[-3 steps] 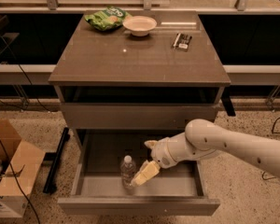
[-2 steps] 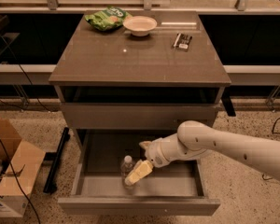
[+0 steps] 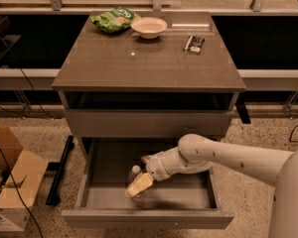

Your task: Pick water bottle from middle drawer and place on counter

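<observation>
- A grey cabinet seen from above and in front. Its counter [image 3: 149, 68] carries 3 items along the far edge: a green snack bag [image 3: 113, 20], a white bowl [image 3: 149, 27] and a small dark packet [image 3: 194, 43]. The near part of the counter is bare, which looks like a good landing spot for the bottle.
- The middle drawer [image 3: 147, 218] is pulled out toward the viewer, so its grey floor is reachable from above. The drawer above it [image 3: 149, 123] is shut.
- The water bottle [image 3: 134, 172] stands upright on the drawer floor, left of centre, with its white cap showing. Its lower body is hidden behind the gripper.
- The robot's 1 white arm [image 3: 223, 155] enters from the right and bends down into the drawer. This low, sideways approach probably lines the gripper up with the bottle's body rather than its cap.
- The gripper [image 3: 139, 185], pale yellow at its tip, sits right against the bottle on its near right side. It is still open and not yet closed on the bottle.
- Compared with 1.0 s ago, the gripper has slid left across the drawer. It was just beside the bottle then and now overlaps it. The arm's bend has followed to the left.
- The bottle is upright in the same spot as before, and the counter items have not moved.
- A cardboard box [image 3: 15, 182] sits on the floor to the left.
</observation>
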You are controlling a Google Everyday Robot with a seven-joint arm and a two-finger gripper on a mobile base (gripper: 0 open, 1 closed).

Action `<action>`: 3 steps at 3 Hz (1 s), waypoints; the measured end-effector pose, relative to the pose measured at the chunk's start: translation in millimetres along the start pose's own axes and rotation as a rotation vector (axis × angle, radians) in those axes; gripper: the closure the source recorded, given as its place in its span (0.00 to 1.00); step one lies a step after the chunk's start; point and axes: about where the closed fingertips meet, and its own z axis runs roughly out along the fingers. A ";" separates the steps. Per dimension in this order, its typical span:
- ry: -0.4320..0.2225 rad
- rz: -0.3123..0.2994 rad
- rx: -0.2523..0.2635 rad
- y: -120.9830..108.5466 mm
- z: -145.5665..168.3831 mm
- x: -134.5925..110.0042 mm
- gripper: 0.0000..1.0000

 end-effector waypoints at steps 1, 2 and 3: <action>-0.024 0.039 -0.029 -2.2 17.3 3.9 0.18; -0.042 0.064 -0.040 -2.4 24.0 5.6 0.42; -0.062 0.075 -0.034 -1.6 22.1 3.8 0.65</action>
